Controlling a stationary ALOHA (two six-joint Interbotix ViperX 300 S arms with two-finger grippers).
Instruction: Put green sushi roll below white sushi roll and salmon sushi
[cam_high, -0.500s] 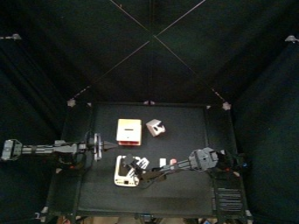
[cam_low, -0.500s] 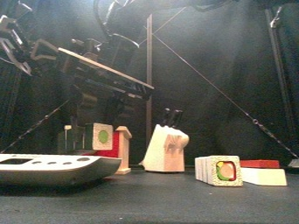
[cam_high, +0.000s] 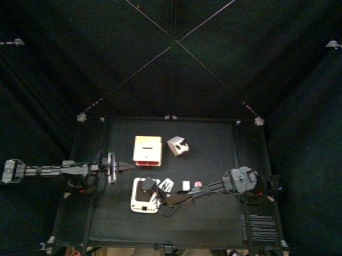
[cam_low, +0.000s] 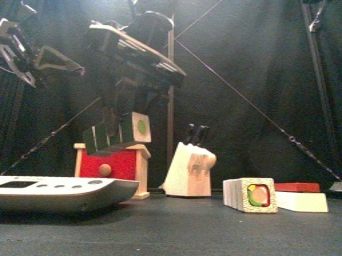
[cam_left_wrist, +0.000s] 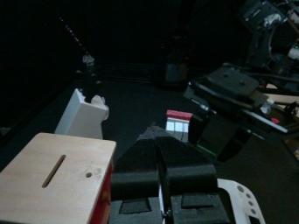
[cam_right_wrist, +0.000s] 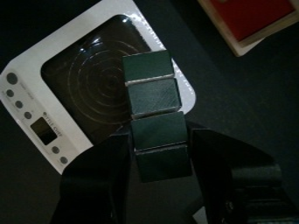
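The right pincer (cam_right_wrist: 158, 133) is clamped on the green sushi roll (cam_right_wrist: 155, 92), holding it in the air above the white cooktop (cam_right_wrist: 56, 83) near the black desk (cam_high: 214, 140) front edge. The left pincer (cam_left_wrist: 160, 140) is closed on nothing at the desk's left side. Black curtains (cam_high: 80, 60) enclose the desk.

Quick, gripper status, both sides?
Left gripper: closed, nothing visible between its jaws.
Right gripper: closed on the green sushi roll, above the white cooktop.
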